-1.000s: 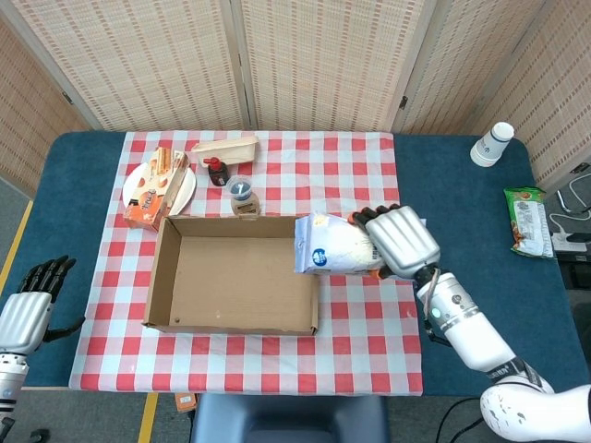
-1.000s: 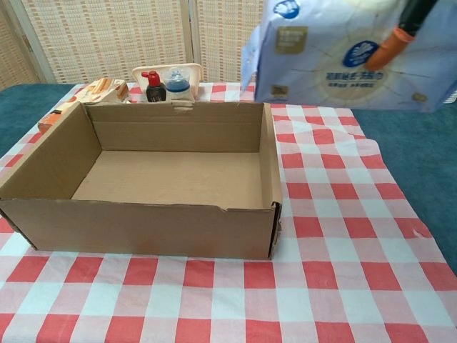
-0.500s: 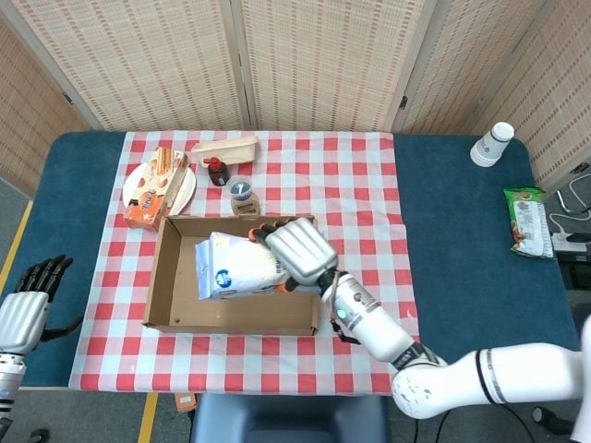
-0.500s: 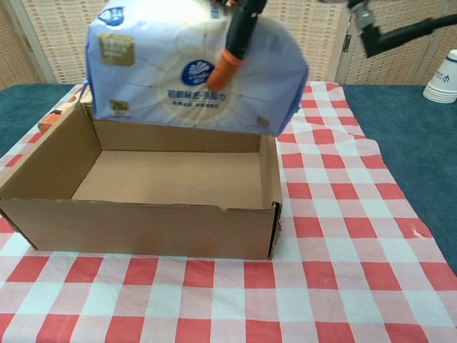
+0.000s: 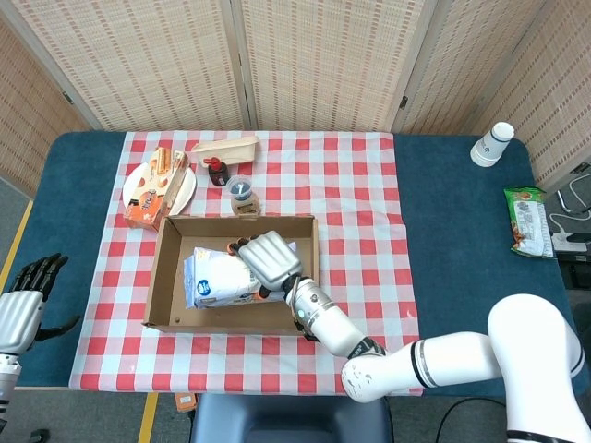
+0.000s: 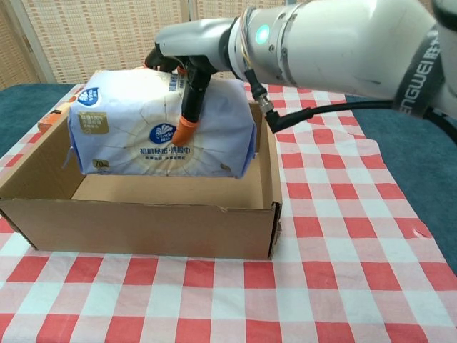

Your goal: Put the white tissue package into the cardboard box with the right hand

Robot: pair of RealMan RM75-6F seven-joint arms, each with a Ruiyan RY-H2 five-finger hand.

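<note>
Head view shows the right hand (image 5: 269, 261) gripping the white tissue package (image 5: 217, 279) above the cardboard box (image 5: 170, 318); the left hand (image 5: 26, 302) hangs empty, fingers apart, over the desk's (image 5: 462, 240) left end.

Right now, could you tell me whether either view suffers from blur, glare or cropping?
Head view: evenly lit and sharp, no glare; left hand cropped at the frame edge. Chest view: tissue package print is sharp, but the right arm fills the top, cropped by the frame.
</note>
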